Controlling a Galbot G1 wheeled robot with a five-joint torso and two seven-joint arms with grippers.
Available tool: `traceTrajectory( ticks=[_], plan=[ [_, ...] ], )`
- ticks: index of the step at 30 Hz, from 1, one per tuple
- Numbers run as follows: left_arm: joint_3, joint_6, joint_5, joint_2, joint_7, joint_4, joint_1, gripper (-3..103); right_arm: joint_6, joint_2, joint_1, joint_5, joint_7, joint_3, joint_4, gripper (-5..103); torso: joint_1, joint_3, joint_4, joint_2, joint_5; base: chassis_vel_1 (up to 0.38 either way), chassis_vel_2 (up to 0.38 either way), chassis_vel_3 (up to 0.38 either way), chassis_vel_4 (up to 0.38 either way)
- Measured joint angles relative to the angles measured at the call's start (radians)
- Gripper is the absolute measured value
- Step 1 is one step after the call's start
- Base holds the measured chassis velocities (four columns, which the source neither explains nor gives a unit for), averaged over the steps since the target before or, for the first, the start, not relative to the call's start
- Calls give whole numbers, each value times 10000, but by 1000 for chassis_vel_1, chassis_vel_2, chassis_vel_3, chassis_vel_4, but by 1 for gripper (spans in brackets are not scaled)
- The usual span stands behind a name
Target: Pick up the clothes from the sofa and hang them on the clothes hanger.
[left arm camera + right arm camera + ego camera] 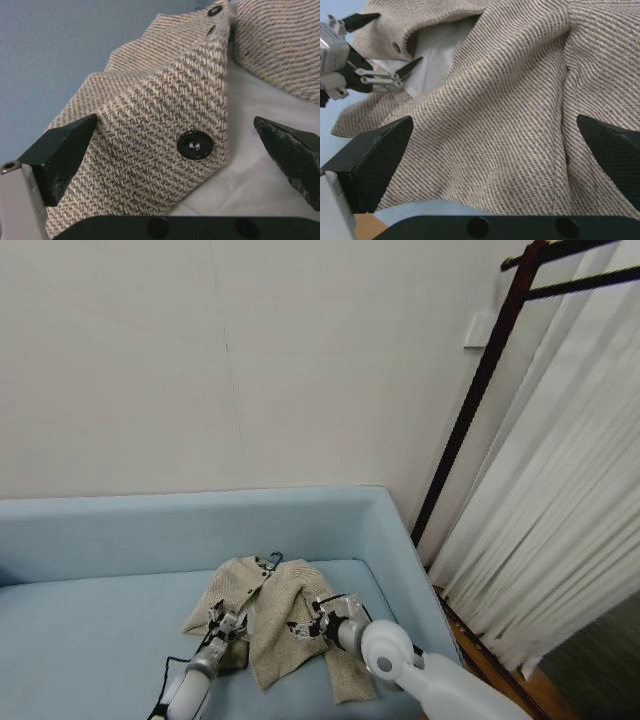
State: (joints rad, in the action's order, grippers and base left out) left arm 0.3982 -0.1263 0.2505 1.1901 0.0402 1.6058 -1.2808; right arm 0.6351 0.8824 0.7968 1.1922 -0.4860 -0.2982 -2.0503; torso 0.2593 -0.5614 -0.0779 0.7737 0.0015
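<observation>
**Grippers.** The left gripper (175, 120) stood with its jaws wide apart astride a raised fold of the beige knit cardigan (150, 125), not closed on it. A black button (195, 145) sat on the fold between the fingers, and white lining (250, 175) showed just beside it. The right gripper (495, 120) was likewise spread wide, low over the garment's broad panel, holding nothing.

**Location.** The cardigan lay crumpled and partly open on the seat of the light-blue sofa (100, 640), toward its right end, with both grippers down at it.

**Handling, as judged.**
- The garment looked a light, soft, limp knit, likely to sag and stretch from any single pinch.
- The coarse weave should give good purchase rather than slip.
- Nothing appeared breakable but the buttons.
- The soundest holds would be doubled cloth at the shoulders or collar, one for each gripper, to keep it spread.

**Views compared.** The wrist views gave the jaw gaps and the weave. The right wrist view also caught the left gripper from the side, at the open front edge. The head view supplied the layout the wrist views lacked:
- a small dark hook (274, 560) at the collar, seemingly a hanger's;
- beyond the sofa arm, the dark clothes rack (470, 410), well apart from the garment;
- a white curtain (540, 540) beside the rack and a pale wall (200, 360) behind.
</observation>
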Motion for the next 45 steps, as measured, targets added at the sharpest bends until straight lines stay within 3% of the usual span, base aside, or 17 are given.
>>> traceTrajectory(
  ticks=[1,6,8,10,11,12,14,24,26,27,29,34,35,36,39,44,45],
  plan=[
    [7,-17,81,-15,44,-56,41,102,3,-25,33,-29,9,24,23,100,0,0,0,0,0,0,0,0,0],
    [35,-14,226,-45,96,-285,231,91,15,-81,138,-91,17,105,92,100,0,0,1,0,0,0,0,0,0],
    [36,-4,222,-49,70,-331,301,81,20,-117,153,-115,17,108,125,100,0,0,0,0,0,0,0,0,0],
    [36,-4,209,-52,39,-339,329,81,22,-130,154,-137,17,109,139,100,0,0,0,0,0,0,0,0,0],
    [35,-4,189,-55,7,-346,355,70,22,-136,155,-159,17,109,162,100,0,0,0,0,0,0,0,0,0],
    [34,-4,172,-62,-26,-357,374,70,23,-137,158,-168,17,109,177,100,0,0,0,0,0,0,0,0,0],
    [33,-4,150,-72,-65,-389,403,58,24,-138,183,-177,8,118,197,100,0,0,0,0,0,0,0,0,0],
    [47,-26,-37,-232,-129,-475,513,26,25,-285,521,-334,-4,302,229,100,0,0,0,0,-1,0,0,0,0],
    [-9,-202,-284,-380,-128,-184,484,15,24,-325,644,-418,6,349,228,100,0,0,0,0,-2,0,0,0,0],
    [-32,-296,-373,-431,-127,-40,451,15,23,-328,670,-439,6,362,226,100,1,0,0,0,-2,0,0,0,0],
    [-76,-548,-562,-540,-126,281,366,11,18,-338,715,-462,9,393,215,100,0,0,-1,0,-1,0,0,0,0],
    [-297,-2718,-2078,-1120,338,2691,-430,8,5,-430,802,-515,67,508,180,100,0,0,0,1,1,0,0,0,0],
    [-297,-2718,-2078,-1120,338,2691,-430,8,5,-430,802,-515,67,508,180,100,0,0,0,1,1,0,0,0,0],
    [-318,-3440,-2589,-1247,600,3367,-718,8,0,-471,824,-527,106,564,172,100,0,0,1,1,2,0,0,0,0],
    [-432,-4375,-3610,-1401,1302,4058,-979,8,-5,-482,886,-549,194,668,181,100,-1,1,2,1,0,0,0,0,0],
    [-969,-4994,-5046,-1239,2454,3690,-656,8,-13,-326,1011,-656,230,695,209,100,0,0,0,1,1,0,0,0,0],
    [-969,-4994,-5046,-1239,2454,3690,-656,8,-13,-326,1011,-656,230,695,209,100,0,0,0,1,1,0,0,0,0]
  ],
)
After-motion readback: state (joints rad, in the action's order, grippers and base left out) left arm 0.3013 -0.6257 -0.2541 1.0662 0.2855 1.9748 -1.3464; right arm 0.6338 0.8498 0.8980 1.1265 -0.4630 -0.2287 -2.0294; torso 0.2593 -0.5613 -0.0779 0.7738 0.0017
